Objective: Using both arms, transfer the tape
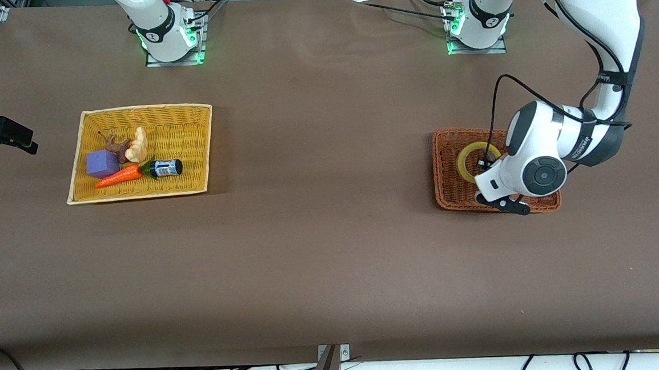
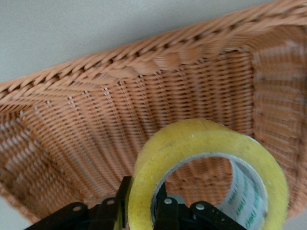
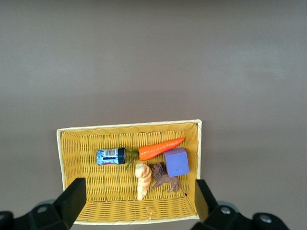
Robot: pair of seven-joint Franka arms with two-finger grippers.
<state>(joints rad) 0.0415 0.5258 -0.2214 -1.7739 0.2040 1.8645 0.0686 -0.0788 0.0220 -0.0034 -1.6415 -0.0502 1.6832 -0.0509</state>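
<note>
The tape (image 1: 461,162), a yellowish translucent ring with a pale grey core, is in the orange-brown wicker basket (image 1: 447,192) toward the left arm's end of the table. My left gripper (image 1: 485,164) reaches down into that basket. In the left wrist view the left gripper (image 2: 142,201) is opening on the tape (image 2: 192,141), with one finger inside the ring and one outside. I cannot tell whether the roll still rests on the basket floor. My right gripper (image 1: 17,138) waits open and empty, high above the table beside the yellow basket; its fingers (image 3: 74,196) stand wide apart.
A yellow wicker basket (image 1: 188,116) toward the right arm's end holds a purple cube (image 1: 101,163), a carrot (image 1: 117,176), a small dark labelled bottle (image 1: 164,168), a bread piece (image 1: 137,144) and a brown toy lion (image 1: 115,146). Brown table between the baskets.
</note>
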